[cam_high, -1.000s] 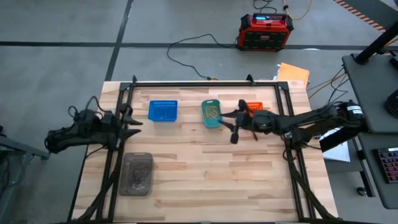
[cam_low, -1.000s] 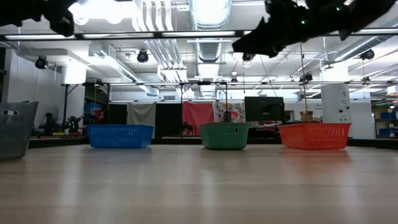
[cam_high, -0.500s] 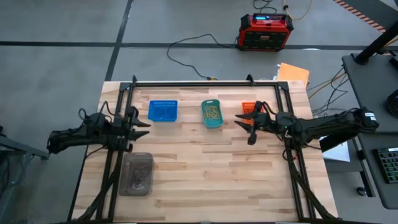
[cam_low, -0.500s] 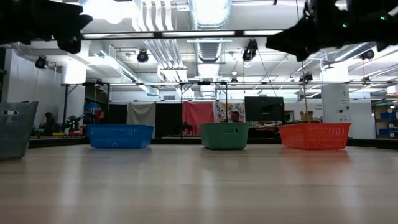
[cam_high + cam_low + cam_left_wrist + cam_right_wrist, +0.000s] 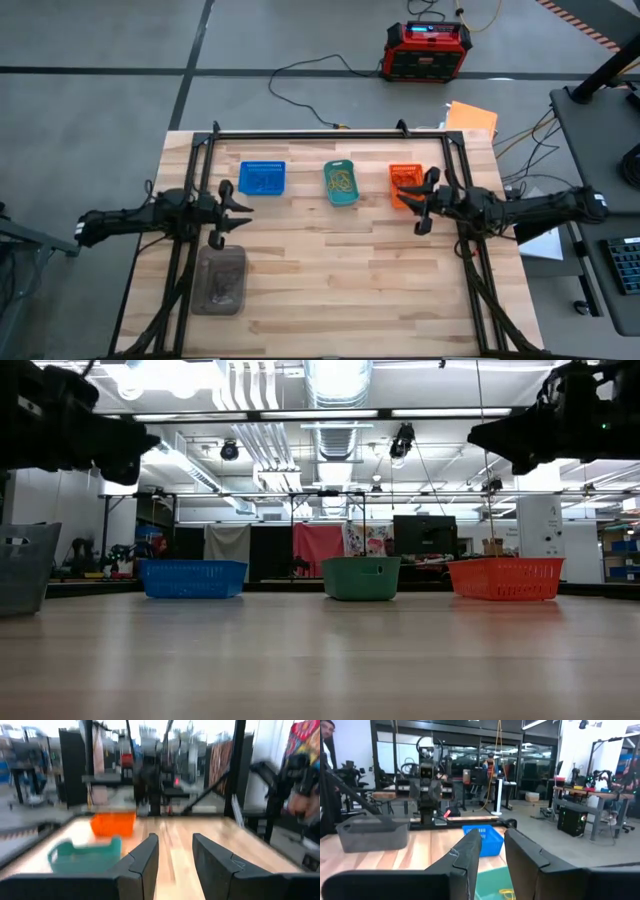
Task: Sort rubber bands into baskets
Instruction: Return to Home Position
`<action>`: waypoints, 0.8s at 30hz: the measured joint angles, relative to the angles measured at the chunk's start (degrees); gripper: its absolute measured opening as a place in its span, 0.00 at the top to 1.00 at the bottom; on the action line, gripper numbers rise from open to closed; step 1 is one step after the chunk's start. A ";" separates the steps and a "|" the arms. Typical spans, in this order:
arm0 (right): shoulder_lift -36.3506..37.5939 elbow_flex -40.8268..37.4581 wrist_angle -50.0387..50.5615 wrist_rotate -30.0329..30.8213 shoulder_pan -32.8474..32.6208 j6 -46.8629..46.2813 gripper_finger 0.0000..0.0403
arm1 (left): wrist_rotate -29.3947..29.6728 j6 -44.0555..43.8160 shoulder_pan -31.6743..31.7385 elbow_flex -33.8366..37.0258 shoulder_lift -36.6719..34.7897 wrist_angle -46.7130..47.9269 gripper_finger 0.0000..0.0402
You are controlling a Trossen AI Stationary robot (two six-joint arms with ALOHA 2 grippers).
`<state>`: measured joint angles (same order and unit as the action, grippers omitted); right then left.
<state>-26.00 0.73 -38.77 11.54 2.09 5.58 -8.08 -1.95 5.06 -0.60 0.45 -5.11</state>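
Observation:
Three baskets stand in a row along the table's far side: blue (image 5: 262,178), teal (image 5: 341,184) and orange (image 5: 404,184). Tan rubber bands (image 5: 342,182) lie in the teal basket. Dark rubber bands (image 5: 221,285) lie in a clear grey container (image 5: 220,258) at the near left. My left gripper (image 5: 243,207) hovers open above the table's left side, just near of the blue basket, with nothing between its fingers (image 5: 145,857). My right gripper (image 5: 409,206) hovers over the orange basket's near edge, its fingers (image 5: 470,847) a small gap apart and empty.
A black frame (image 5: 330,133) runs around the table's far, left and right sides. Bare wood (image 5: 340,280) fills the middle and near part. Beyond the far edge, a red device (image 5: 428,50) and cables lie on the floor.
My right gripper has drawn back toward the table's right edge, from beside the teal basket to over the orange basket, and has sunk a little. My left gripper has come down and moved slightly toward the table's middle. The baskets have not moved.

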 joint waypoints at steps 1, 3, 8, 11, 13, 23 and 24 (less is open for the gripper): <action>0.99 0.04 0.85 -0.03 0.00 0.00 0.80 | -0.02 0.04 0.00 0.00 0.04 1.71 0.74; 2.23 0.04 2.14 -0.04 -0.02 0.05 0.81 | 0.02 0.08 0.00 0.00 0.08 2.66 0.74; 3.79 0.02 2.30 -1.48 -0.07 2.83 0.82 | 0.02 -0.06 0.00 0.00 0.04 2.66 0.74; 3.85 0.02 2.45 -1.50 -0.07 3.28 0.82 | 0.02 -1.36 0.00 0.00 0.30 2.71 0.74; 4.47 0.02 2.27 -2.85 -0.05 3.53 0.82 | 0.03 -1.54 0.00 -0.09 0.63 2.82 0.74; 12.05 0.07 6.77 -11.60 -0.07 6.08 0.83 | 0.00 -1.58 0.00 -0.76 1.20 3.16 0.74; 13.12 0.07 7.73 -11.60 -0.07 6.02 0.82 | 0.00 -1.58 0.00 -0.76 1.29 3.17 0.74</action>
<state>-12.88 0.80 -31.04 -0.05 2.02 11.60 -8.08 -3.53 5.06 -1.37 1.74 -1.95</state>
